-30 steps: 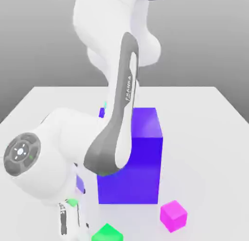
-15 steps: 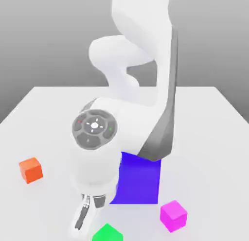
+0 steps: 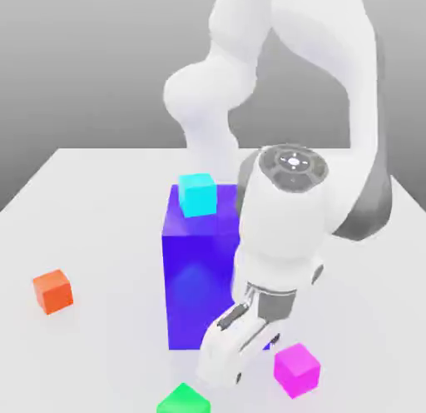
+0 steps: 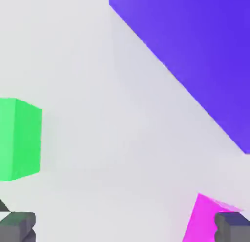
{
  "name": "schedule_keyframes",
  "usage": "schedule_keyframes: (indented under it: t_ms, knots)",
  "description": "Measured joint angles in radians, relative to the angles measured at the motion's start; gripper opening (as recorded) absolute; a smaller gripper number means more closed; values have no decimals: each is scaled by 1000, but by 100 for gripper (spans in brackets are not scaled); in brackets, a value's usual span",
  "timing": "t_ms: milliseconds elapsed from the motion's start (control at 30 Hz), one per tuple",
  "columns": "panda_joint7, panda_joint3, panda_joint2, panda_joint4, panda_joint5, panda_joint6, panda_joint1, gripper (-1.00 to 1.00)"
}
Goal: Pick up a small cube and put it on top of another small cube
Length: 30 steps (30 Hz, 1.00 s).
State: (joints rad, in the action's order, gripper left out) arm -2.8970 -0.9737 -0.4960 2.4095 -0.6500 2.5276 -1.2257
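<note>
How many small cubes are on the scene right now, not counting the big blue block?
4. Orange cube at the exterior view's left; cyan cube atop the big blue block; green cube at the front edge; magenta cube front right. The arm could hide more.

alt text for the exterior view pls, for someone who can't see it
A white robot arm reaches down over a white table, its gripper open and empty between a green cube and a magenta cube. Behind it stands a big blue-violet block with a cyan cube on top; an orange cube sits apart at the view's left.
</note>
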Motion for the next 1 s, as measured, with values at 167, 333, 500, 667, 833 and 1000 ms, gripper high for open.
schedule_keyframes:
  t_ms: [167,333,500,667,833,1000]
  knots:
    - [0,-195,-176,19,-350,-114,-287,0]
    - [25,-168,-352,-2,-617,-180,-333,0]
    - [59,-97,-397,-25,-690,-162,-285,-100]
    - [42,-126,-379,-15,-660,-169,-306,-100]
    - [4,-311,-365,4,-559,-276,-390,-100]
    - [32,-343,-369,-57,-507,-324,-254,-100]
